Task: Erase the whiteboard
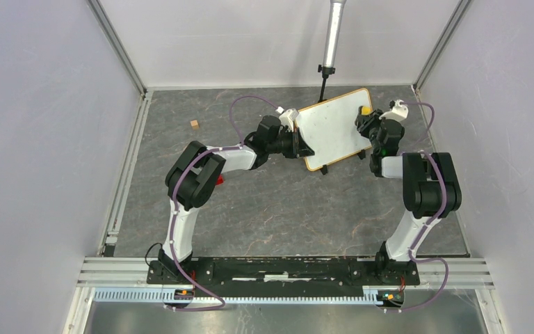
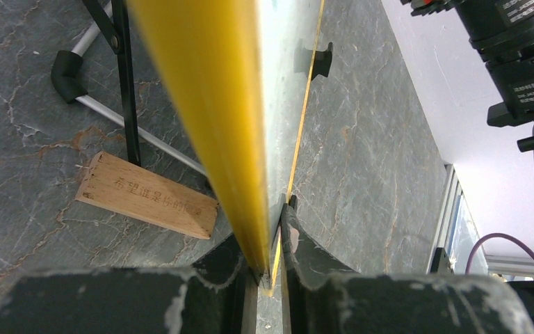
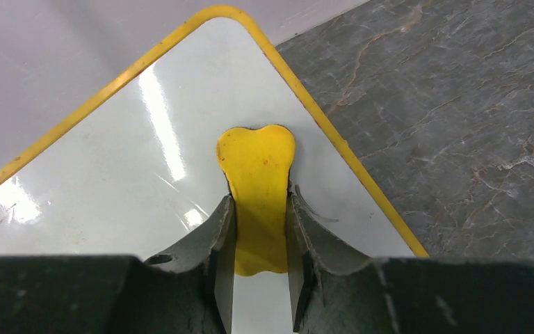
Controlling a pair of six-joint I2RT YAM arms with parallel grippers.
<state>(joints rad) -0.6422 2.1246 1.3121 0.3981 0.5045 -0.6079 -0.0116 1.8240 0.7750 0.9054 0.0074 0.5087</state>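
Note:
The whiteboard [image 1: 334, 127] stands tilted on black feet at the back middle of the table, with a yellow-looking frame and a blank white face. My left gripper [image 1: 304, 147] is shut on its left edge; the left wrist view shows the yellow frame [image 2: 212, 104] pinched between my fingers. My right gripper [image 1: 363, 120] is shut on a yellow sponge eraser [image 3: 259, 182] and presses it flat on the board's face [image 3: 132, 174] near its upper right corner. The eraser also shows in the top view [image 1: 366, 110].
A small wooden block with printed characters [image 2: 146, 195] lies behind the board, by a metal stand's legs [image 2: 83, 80]. A pole on a stand [image 1: 332, 38] rises at the back. A small wooden cube [image 1: 195, 124] lies at the left. Walls enclose the table.

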